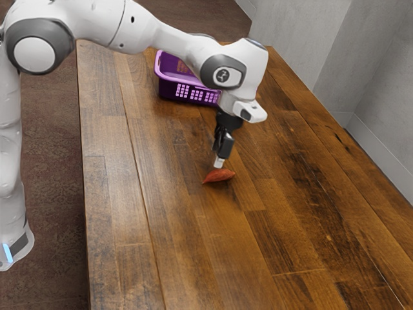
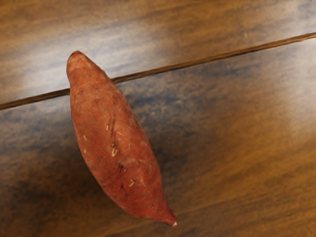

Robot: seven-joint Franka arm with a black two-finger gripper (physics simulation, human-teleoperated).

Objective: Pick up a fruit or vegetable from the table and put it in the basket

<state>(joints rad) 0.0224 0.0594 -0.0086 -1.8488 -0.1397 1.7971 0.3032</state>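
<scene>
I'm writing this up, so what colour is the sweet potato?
Reddish orange, clearest in the wrist view.

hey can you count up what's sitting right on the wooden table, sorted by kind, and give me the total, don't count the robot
Sweet potatoes: 1
Baskets: 1
Total: 2
</scene>
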